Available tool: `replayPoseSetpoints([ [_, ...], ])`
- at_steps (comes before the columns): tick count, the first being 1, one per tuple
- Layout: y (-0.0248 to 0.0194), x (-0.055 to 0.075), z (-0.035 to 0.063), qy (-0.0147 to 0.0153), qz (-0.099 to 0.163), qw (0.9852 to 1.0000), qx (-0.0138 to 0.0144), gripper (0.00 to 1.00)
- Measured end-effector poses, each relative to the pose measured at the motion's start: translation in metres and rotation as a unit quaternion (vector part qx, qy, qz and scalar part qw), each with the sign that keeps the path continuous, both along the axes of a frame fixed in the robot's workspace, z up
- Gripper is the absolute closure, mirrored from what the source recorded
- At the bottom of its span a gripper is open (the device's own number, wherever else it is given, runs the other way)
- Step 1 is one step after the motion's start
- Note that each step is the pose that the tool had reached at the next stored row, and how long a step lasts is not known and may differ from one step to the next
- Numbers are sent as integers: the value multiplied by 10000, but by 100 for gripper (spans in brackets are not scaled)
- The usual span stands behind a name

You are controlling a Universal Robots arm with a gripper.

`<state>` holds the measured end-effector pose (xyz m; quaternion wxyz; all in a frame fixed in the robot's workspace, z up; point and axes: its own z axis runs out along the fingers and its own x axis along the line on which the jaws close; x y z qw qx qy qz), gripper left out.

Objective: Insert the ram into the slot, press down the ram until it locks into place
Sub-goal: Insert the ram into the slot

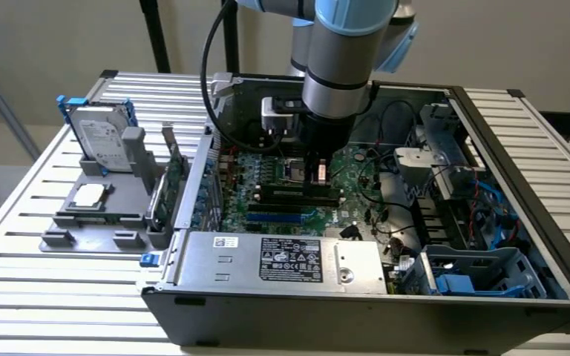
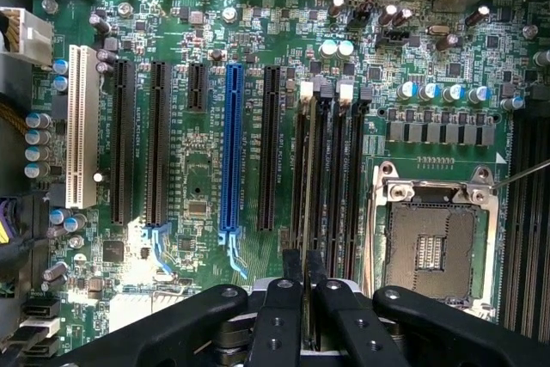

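My gripper [image 2: 304, 262] hangs low over the motherboard inside the open PC case, its black fingers [image 2: 290, 268] drawn close together. Between them I see the thin edge of the ram [image 2: 305, 212], running in line with the outermost of several parallel black sockets. That slot [image 2: 305, 92] shows its white end clip at the far end; I cannot tell how deep the ram sits in it. In the exterior view the gripper [image 1: 315, 176] stands upright just above the black sockets [image 1: 295, 196], beside the CPU socket.
A bright blue slot [image 2: 230, 143] and black expansion slots lie alongside, with the silver CPU socket [image 2: 434, 247] on the other side. The power supply [image 1: 285, 259] fills the case front. A grey tray with a hard drive [image 1: 102, 141] and an upright green card [image 1: 173, 189] stand at the exterior view's left.
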<state>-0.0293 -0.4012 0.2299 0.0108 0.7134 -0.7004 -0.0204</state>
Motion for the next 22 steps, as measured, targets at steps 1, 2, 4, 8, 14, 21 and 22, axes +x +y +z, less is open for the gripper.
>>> replayPoseSetpoints([
  [1, -3, 0, 0, 0, 0, 10000, 0, 87],
  [2, -5, 0, 0, 0, 0, 10000, 0, 87],
  [4, -7, 0, -1, 0, 0, 10000, 0, 87],
  [8, -10, 0, -10, 0, 0, 10000, -1, 87],
  [14, -10, 0, -18, 0, 0, 10000, -1, 87],
  [21, -6, 0, -23, 0, 17, 10000, 0, 87],
  [22, -5, 0, -24, 0, 20, 10000, 0, 87],
])
